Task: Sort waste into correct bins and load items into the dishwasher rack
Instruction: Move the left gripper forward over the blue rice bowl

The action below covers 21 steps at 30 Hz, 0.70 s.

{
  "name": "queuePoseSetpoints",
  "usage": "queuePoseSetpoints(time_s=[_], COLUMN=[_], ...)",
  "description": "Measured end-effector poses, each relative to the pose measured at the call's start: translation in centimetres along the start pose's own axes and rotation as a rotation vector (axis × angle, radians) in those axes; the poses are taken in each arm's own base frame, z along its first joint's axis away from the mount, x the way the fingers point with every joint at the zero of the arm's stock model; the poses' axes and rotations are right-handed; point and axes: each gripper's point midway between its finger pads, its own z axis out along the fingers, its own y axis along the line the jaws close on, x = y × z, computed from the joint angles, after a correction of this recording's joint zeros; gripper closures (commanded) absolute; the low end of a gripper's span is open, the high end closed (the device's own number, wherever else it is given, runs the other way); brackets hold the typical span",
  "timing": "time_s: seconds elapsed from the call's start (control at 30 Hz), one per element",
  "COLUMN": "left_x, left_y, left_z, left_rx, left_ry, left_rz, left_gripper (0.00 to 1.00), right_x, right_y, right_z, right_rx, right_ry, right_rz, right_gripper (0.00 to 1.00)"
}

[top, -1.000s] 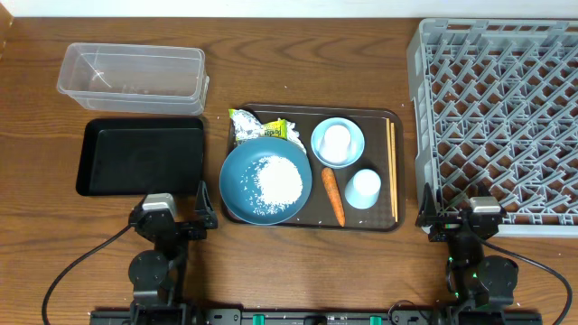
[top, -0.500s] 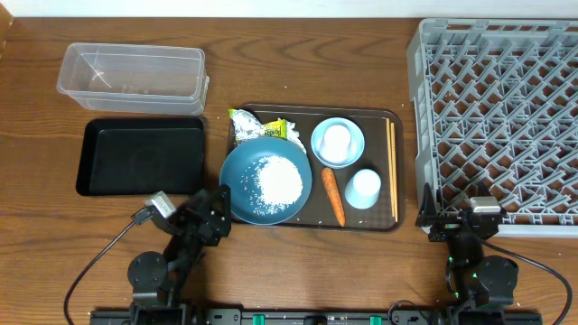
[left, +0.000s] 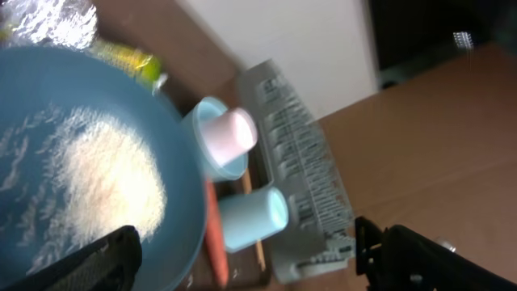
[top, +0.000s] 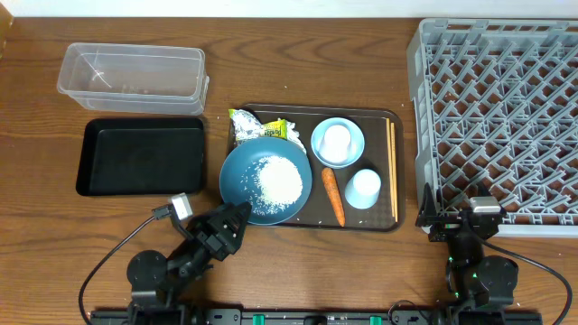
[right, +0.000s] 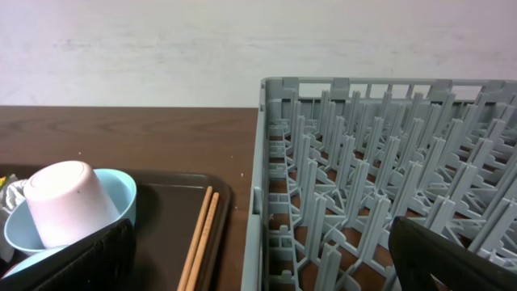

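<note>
A dark blue dish [top: 244, 176] with a heap of rice [top: 277, 179] sits on the brown tray [top: 384, 223]. Beside it lie the carrot [top: 332, 196], the silver wrapper [top: 257, 126], a light blue bowl [top: 318, 143] with a pale upturned cup [top: 337, 142] in it, a light blue cup [top: 364, 189] and the chopsticks [top: 391, 170]. My left gripper [top: 237, 215] stands open at the dish's front-left rim, touching nothing; its view shows the rice [left: 105, 178] and the carrot [left: 214, 234]. My right gripper [top: 459, 217] is open and empty by the rack [top: 497, 117].
The black tray [top: 140, 155] and clear tub [top: 133, 72] lie at the left, behind my left arm. The rack's wall [right: 260, 202] rises just right of the chopsticks [right: 200, 234]. Bare table lies between tray and rack.
My left arm has swung right, from in front of the black tray to the dish's near rim, its gripper still open. The right arm has not moved.
</note>
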Motion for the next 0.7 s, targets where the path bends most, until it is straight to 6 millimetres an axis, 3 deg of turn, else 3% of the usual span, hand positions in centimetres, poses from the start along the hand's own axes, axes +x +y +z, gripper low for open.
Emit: queuePoseSetpoints(time_s=[0.2, 0.37, 0.43, 0.57, 0.7], left_x=[0.9, -0.1, -0.8, -1.1, -2.2], left_y=[-0.2, -1.3, -1.7, -0.8, -0.4], left_z=[-3.3, -6.3, -6.7, -8.2, -8.2], left_rx=[-0.244, -0.438, -0.482, -0.668, -0.781], left_ry=[0.059, 0.071, 0.078, 0.152, 0.221], left_rz=[-0.025, 0.046, 0.067, 0.023, 0.005], left_gripper=[0.02, 0.02, 0.02, 0.02, 0.02], right_x=[0.0, 0.0, 0.0, 0.0, 0.0], right_y=[0.0, 0.0, 0.0, 0.0, 0.0], right_z=[0.0, 0.0, 0.0, 0.0, 0.0], right_rx=[0.0, 0.0, 0.0, 0.0, 0.0], right_ry=[0.0, -0.001, 0.0, -0.001, -0.001], right_rz=[0.0, 0.0, 0.0, 0.0, 0.0], right_gripper=[0.01, 0.01, 0.01, 0.01, 0.01])
